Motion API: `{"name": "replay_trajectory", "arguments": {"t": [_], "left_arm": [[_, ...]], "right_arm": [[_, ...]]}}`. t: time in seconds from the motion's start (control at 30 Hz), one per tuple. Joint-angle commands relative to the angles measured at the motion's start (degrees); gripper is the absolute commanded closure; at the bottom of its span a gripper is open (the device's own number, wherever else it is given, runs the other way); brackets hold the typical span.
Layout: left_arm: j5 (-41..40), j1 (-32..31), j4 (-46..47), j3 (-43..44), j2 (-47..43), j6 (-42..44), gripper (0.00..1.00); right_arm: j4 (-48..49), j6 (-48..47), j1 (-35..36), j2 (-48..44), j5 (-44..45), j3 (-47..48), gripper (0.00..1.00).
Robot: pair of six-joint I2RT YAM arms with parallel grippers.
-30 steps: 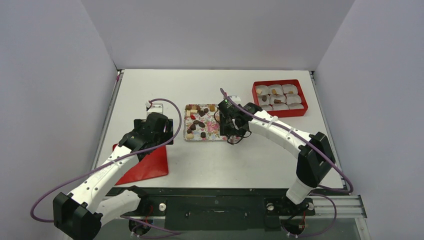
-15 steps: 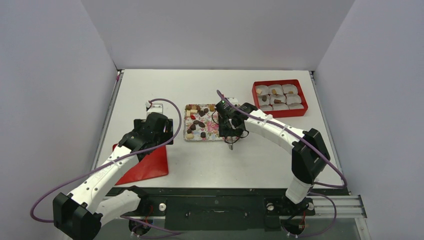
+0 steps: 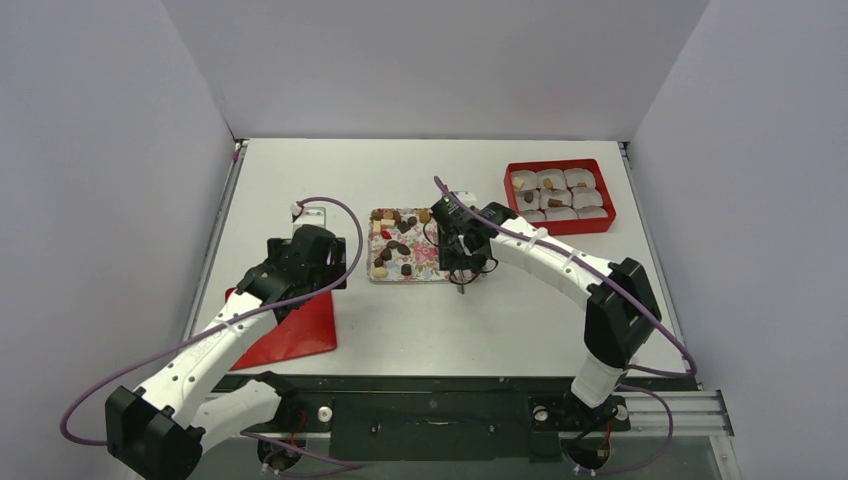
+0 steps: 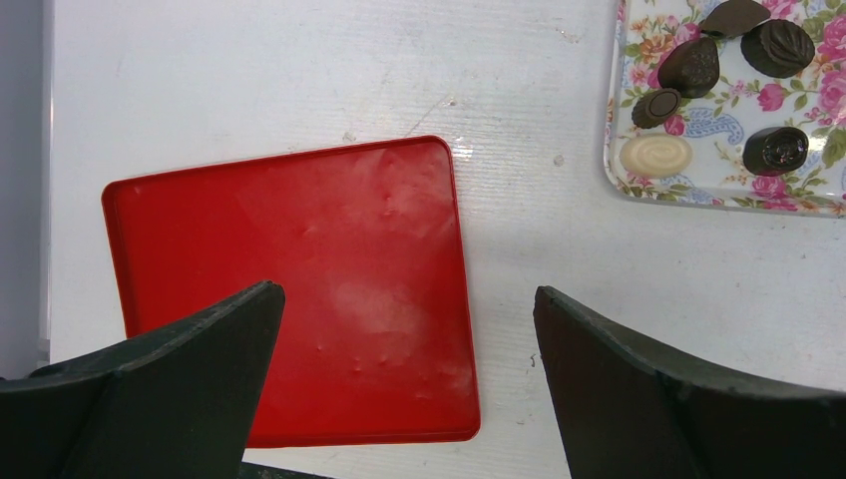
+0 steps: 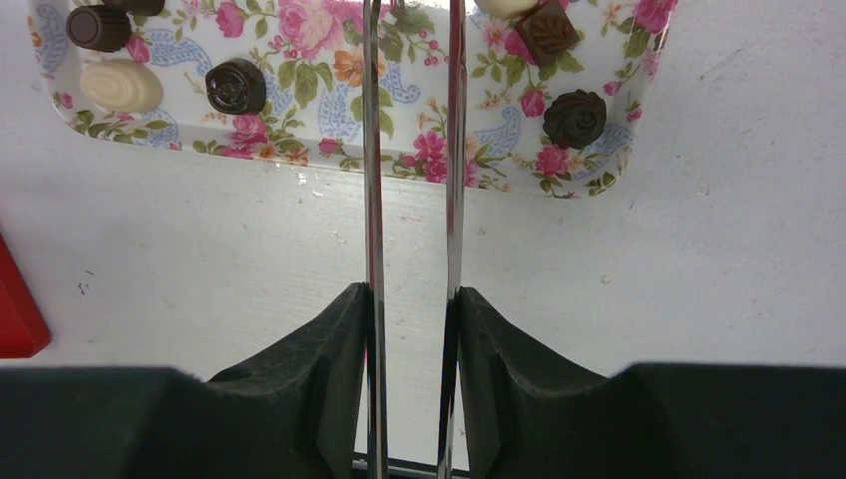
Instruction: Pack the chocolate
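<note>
Flat red plastic lid (image 4: 299, 289) on white tabletop (image 4: 539, 200); corner of flower-patterned tray (image 4: 720, 172), upper right, bearing five dark brown chocolates (image 4: 688, 68) and one cream oval chocolate (image 4: 656, 155); black left pincer (image 4: 406, 299) spread wide.

On my white counter (image 3: 400, 170) I see a flat red lid (image 4: 299, 299) at left, a flower-patterned tray (image 5: 309, 110) near it but apart, steel tweezers (image 5: 371, 200) reaching over one tray edge, and a red box (image 3: 565, 228) of white paper cups (image 3: 587, 198) far right.

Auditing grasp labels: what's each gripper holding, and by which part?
Right gripper pinches metal tongs across both arms, partway along their length. Left gripper open, holds nothing, above the red lid.
</note>
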Motion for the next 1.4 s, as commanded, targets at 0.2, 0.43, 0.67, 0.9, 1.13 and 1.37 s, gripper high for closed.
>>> {"name": "replay_trajectory", "arguments": {"t": [0.2,0.43,0.67,0.9,1.13,1.37], "left_arm": [[-0.18,0.40,1.25,0.81,-1.16,0.26,0.04],[-0.15,0.40,1.24,0.76,-1.15,0.28,0.04],[0.07,0.40,1.31,0.80,-1.10,0.24,0.04],[0.19,0.41,1.33,0.74,-1.09,0.23,0.04],[0.70,0.40,1.46,0.75,-1.26,0.33,0.04],[1.89,0.41,1.91,0.79,-1.48,0.40,0.03]], "right_arm": [[-1.52,-0.54,-0.36,-4.87,1.42,3.58,0.71],[-2.40,-0.37,-0.36,-6.84,1.60,4.59,0.71],[-3.11,-0.34,-1.60,-8.93,1.02,5.48,0.71],[-3.72,-1.31,-7.36,-12.32,0.06,5.65,0.70],[-5.09,-3.51,-18.69,-14.54,-0.61,7.59,0.70],[-4.98,-5.09,-32.75,-14.45,-1.13,9.49,0.70]]}}
